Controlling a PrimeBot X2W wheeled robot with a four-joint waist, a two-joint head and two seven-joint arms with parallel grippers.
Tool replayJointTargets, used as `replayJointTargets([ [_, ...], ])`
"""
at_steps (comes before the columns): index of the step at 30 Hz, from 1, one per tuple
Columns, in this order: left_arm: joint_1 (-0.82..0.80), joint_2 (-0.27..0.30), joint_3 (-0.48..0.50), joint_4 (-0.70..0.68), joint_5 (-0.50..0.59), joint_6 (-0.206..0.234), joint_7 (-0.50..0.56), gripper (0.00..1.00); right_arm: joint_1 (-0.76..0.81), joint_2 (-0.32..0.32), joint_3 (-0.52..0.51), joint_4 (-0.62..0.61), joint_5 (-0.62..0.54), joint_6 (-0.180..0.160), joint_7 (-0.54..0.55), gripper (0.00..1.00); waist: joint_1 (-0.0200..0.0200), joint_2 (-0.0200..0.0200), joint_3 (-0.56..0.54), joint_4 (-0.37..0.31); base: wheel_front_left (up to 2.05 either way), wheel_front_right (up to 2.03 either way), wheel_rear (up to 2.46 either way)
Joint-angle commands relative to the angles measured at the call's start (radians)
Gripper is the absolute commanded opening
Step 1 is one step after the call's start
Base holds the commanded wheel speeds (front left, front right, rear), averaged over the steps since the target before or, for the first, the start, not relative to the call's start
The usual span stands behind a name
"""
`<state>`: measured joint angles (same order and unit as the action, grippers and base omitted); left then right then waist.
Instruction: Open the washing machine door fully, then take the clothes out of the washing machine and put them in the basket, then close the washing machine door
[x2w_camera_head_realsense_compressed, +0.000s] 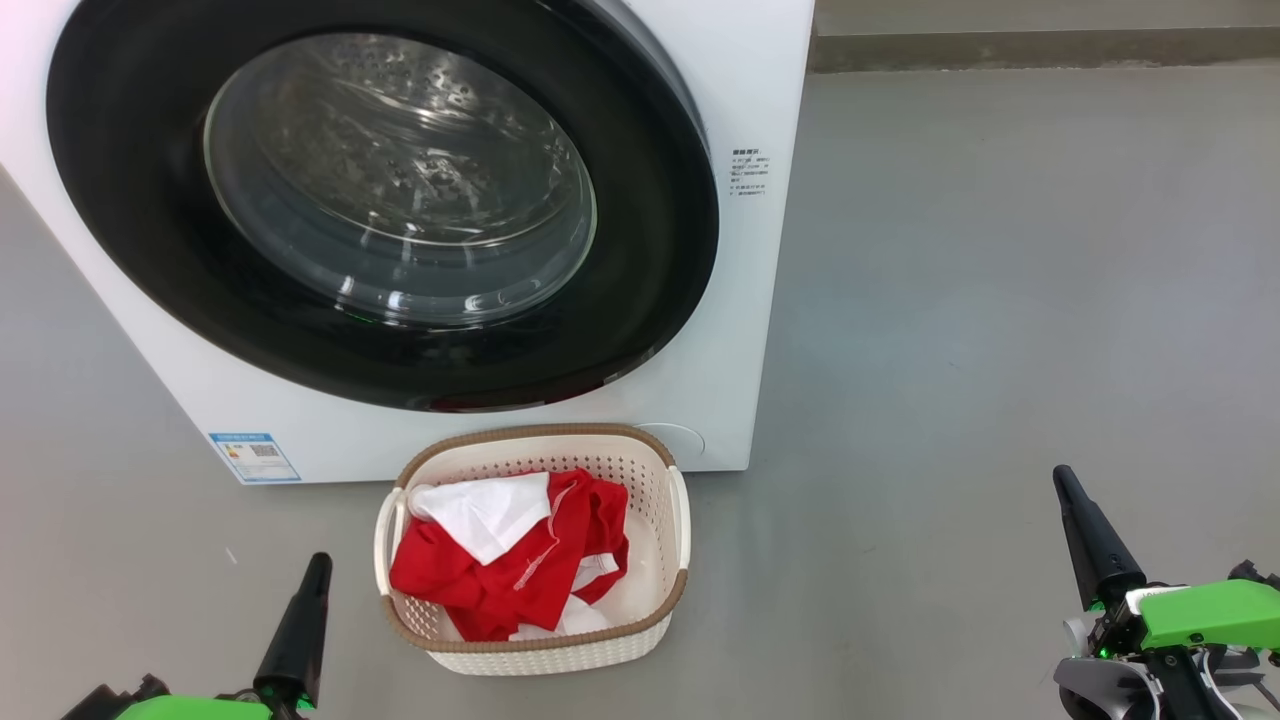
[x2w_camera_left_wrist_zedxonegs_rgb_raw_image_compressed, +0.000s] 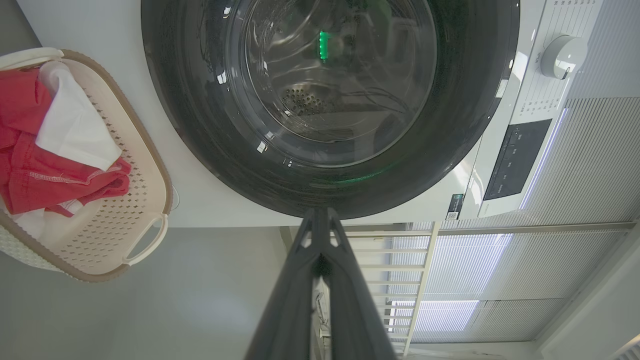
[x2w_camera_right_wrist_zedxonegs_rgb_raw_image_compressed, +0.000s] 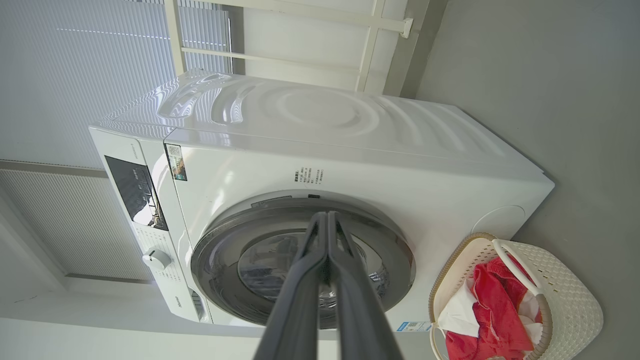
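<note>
I am holding my left gripper (x2w_camera_head_realsense_compressed: 318, 570) clenched, fingers pressed together, grasping nothing. Ahead of its tips and higher, the washing machine door (x2w_camera_head_realsense_compressed: 400, 180) is sitting flush against the washing machine (x2w_camera_head_realsense_compressed: 725, 380), apparently latched. Just right of this gripper, the basket (x2w_camera_head_realsense_compressed: 530, 433) is standing near the machine front, and the clothes (x2w_camera_head_realsense_compressed: 520, 575) are lying inside it. My right gripper (x2w_camera_head_realsense_compressed: 1065, 485) is also clenched and empty, well apart from the basket, so the left arm is nearer. I am judging the task complete. The head view is cutting off the door's upper edge, and reflections on the glass are obscuring the drum's depths.
</note>
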<state>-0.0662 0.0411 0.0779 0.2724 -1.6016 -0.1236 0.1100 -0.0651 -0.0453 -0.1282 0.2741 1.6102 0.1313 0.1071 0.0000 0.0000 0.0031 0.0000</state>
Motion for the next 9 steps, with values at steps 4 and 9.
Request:
replayJointTargets([
  [4, -0.042, 0.009, 0.036, -0.027, -0.007, -0.007, 0.003, 0.00, -0.043, -0.005, 0.014, -0.029, -0.002, -0.001, 0.007, 0.00, 0.0000, 0.0000, 0.000, 0.000, 0.00, 0.00, 0.00],
  [9, -0.042, 0.009, 0.036, -0.027, -0.007, -0.007, 0.003, 0.00, -0.043, -0.005, 0.014, -0.029, -0.002, -0.001, 0.007, 0.00, 0.0000, 0.0000, 0.000, 0.000, 0.00, 0.00, 0.00],
])
